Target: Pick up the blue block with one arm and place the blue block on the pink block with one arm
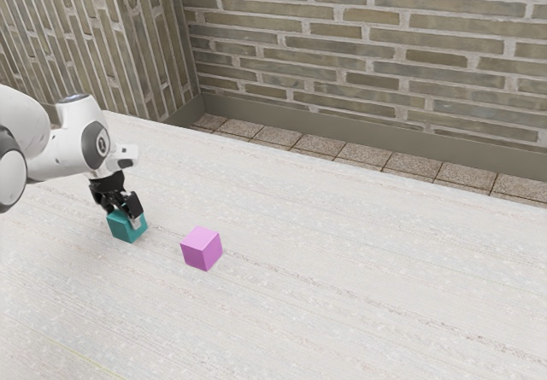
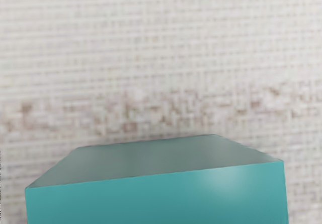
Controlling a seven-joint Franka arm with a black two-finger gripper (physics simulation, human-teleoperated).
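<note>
Exterior view: the arm enters from 9 o'clock and bends down to the pale, grainy surface.

The hand points downward over the blue block. Its two black fingers are drawn in to the block's width. One finger is pressed on the left side and the other on the right side, so the hand has the block gripped from two sides.

The blue block looks more teal than blue. It sits at about 8 o'clock in the exterior view, low at the surface and slightly turned. I cannot tell whether its underside touches the surface or is just clear of it.

The pink block lies at roughly 4 o'clock from the blue block, near it but clearly apart. It rests flat on the surface with nothing on top of it.

Wrist view: the blue block is large and close directly under the hand, with its top face and one side face visible. Bare surface lies beyond it.

Background, 12 o'clock side: a brick wall with a strip of paving tiles along its foot at the surface's far edge.
</note>
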